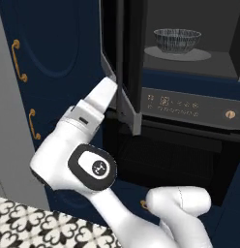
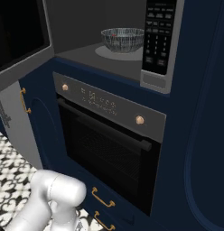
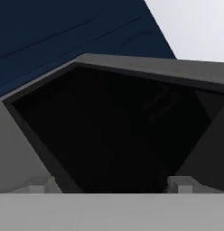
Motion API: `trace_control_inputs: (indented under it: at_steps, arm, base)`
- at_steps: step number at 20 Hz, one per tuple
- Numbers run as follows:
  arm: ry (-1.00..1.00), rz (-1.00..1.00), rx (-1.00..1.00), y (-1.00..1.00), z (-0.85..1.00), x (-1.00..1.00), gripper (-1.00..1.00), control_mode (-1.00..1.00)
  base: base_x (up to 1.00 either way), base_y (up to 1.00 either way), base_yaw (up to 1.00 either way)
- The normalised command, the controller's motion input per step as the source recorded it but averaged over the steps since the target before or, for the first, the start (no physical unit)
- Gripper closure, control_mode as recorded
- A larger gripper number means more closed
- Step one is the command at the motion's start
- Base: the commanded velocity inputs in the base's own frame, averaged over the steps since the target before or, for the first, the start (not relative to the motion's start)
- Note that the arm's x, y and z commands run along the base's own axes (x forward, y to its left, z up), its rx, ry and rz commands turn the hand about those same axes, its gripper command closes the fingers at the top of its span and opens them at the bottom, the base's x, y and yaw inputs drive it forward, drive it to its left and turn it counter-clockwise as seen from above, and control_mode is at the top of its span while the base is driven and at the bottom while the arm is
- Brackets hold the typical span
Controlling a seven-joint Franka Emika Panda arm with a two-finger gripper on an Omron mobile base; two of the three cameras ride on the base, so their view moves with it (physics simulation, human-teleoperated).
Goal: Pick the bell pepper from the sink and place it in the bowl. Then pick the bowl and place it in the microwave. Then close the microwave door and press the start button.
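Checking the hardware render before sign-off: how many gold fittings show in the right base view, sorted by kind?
Round gold knobs on the oven panel: 2
Gold bar pulls on the lower drawers: 2
Gold handle on the left cabinet door: 1
Total: 5

Navy cabinets with gold handles, black oven, patterned floor.

Bowl contents visible (small red item).

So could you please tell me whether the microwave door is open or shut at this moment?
Open. The microwave door stands swung outward, leaving the bowl exposed on the turntable inside.
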Motion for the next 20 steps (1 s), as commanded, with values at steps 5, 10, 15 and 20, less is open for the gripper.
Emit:
trace_control_inputs:
  at_steps: [5,10,15,20]
  arm:
    - [0.00,-0.01,0.15,-0.98,0.45,-0.01,-1.00,-1.00]
    - [-0.02,0.00,0.15,-0.78,0.24,0.19,-1.00,-1.00]
    - [-0.14,0.00,0.18,-0.69,0.00,0.47,-1.00,-1.00]
    - [-0.12,0.04,0.24,-0.68,0.00,0.51,-1.00,-1.00]
  base:
    - [0.00,0.00,0.00]
    - [0.00,0.00,0.00]
    - [0.00,0.00,0.00]
    - [0.00,0.00,0.00]
